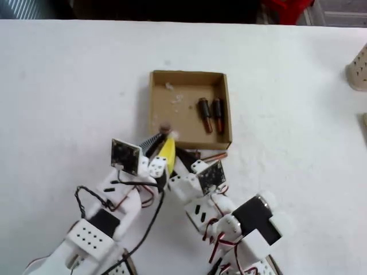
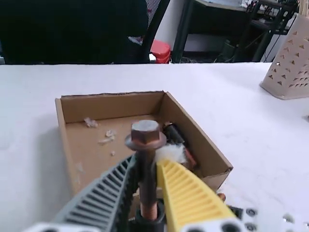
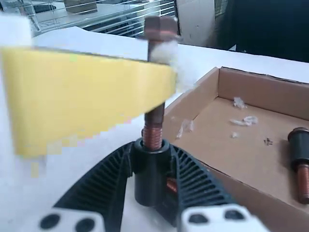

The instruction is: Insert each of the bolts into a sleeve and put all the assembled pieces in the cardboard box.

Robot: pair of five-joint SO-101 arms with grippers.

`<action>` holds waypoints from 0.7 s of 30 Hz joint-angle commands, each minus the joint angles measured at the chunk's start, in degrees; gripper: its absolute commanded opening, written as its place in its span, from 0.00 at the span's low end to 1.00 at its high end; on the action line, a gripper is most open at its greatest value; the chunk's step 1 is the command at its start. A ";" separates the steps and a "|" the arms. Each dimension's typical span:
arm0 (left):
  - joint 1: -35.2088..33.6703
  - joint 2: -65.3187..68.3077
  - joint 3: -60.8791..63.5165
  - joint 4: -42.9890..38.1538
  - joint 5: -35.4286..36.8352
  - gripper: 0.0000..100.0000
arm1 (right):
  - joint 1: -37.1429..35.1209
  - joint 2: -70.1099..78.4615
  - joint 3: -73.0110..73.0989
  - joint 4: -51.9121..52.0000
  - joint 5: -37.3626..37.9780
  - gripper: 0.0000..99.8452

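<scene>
Bolt (image 2: 145, 140) stands upright just outside the box's (image 1: 190, 73) wall nearest the arms, its threaded end sunk in a black sleeve (image 3: 150, 169). Left gripper (image 2: 146, 164) is clenched on the bolt under its head; right gripper (image 3: 151, 153) is clamped on the sleeve. Two assembled pieces (image 1: 205, 114) lie inside the box, by its right wall. The box sits on a white surface (image 1: 69, 86)

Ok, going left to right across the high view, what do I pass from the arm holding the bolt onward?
Left gripper, jaws shut on the bolt → first assembled piece in the cardboard box → second assembled piece beside it → perforated beige holder at the picture's right edge.
</scene>
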 commanded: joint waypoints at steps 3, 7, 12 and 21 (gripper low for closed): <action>3.30 -1.27 -0.09 5.27 0.26 0.02 | 0.31 -1.89 0.26 -1.63 -0.18 0.02; 3.38 -1.27 -0.09 9.14 0.18 0.02 | 0.31 -1.89 0.26 -1.71 -0.18 0.02; 3.21 -1.27 -0.09 13.54 0.18 0.02 | 0.31 -1.89 0.26 -1.71 -0.18 0.02; 3.03 -1.27 -0.44 14.95 0.26 0.02 | 1.10 -1.89 0.26 -2.86 -0.18 0.02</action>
